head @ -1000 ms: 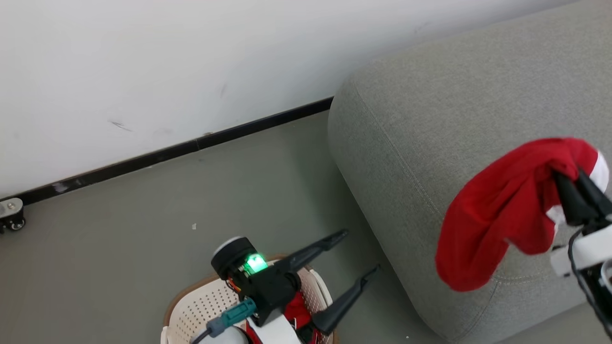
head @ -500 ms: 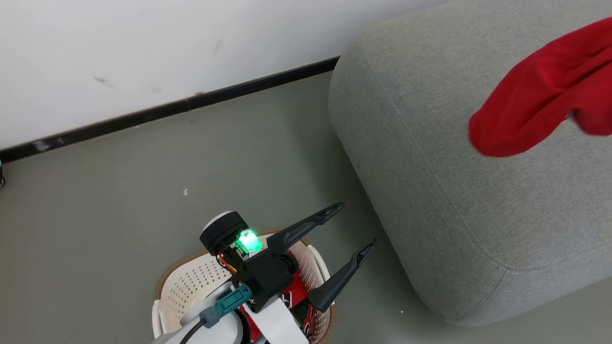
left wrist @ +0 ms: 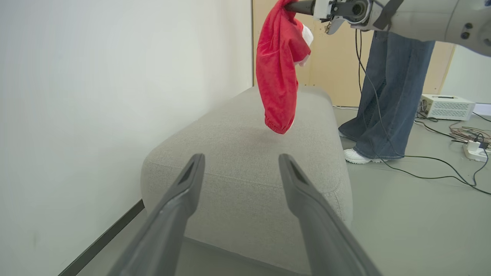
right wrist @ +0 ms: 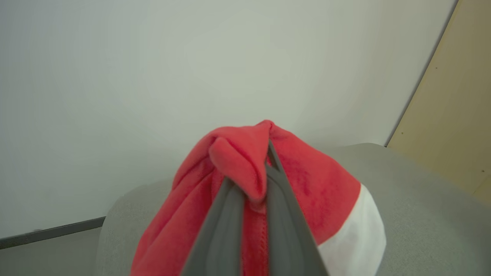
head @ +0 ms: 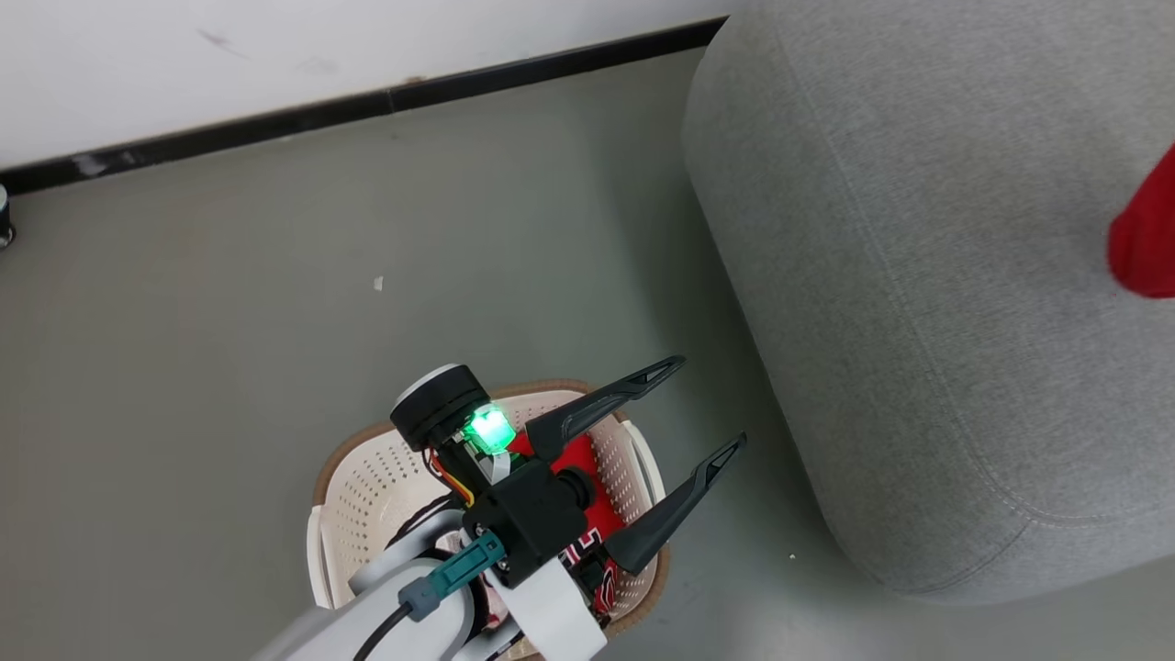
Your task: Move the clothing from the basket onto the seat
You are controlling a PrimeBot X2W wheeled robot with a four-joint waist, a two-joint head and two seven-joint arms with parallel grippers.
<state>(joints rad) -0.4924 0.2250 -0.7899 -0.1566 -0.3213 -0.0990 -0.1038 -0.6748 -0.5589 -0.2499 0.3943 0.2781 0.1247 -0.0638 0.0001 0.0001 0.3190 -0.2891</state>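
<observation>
My left gripper [head: 707,406] hangs open over the cream basket [head: 386,487] on the floor, with nothing between its fingers. A red jersey [head: 576,456] with black-and-white lettering lies in the basket, partly hidden by the arm. The light-grey seat [head: 918,275] stands to the right of the basket. In the left wrist view my right gripper [left wrist: 292,4] is shut on a red garment [left wrist: 278,69] that hangs above the seat [left wrist: 249,153] without touching it. The right wrist view has the fingers [right wrist: 280,207] pinched on that red, white-trimmed garment [right wrist: 303,180].
A white wall with a black skirting [head: 367,101] runs behind the basket and the seat. A person in jeans [left wrist: 387,96] stands at the seat's far side. A white box [left wrist: 447,107] and cables [left wrist: 460,134] lie on the floor there.
The head view has shifted. The red garment in my right gripper has gone further over the seat, to the picture's right edge. The left gripper stays open over the basket.
</observation>
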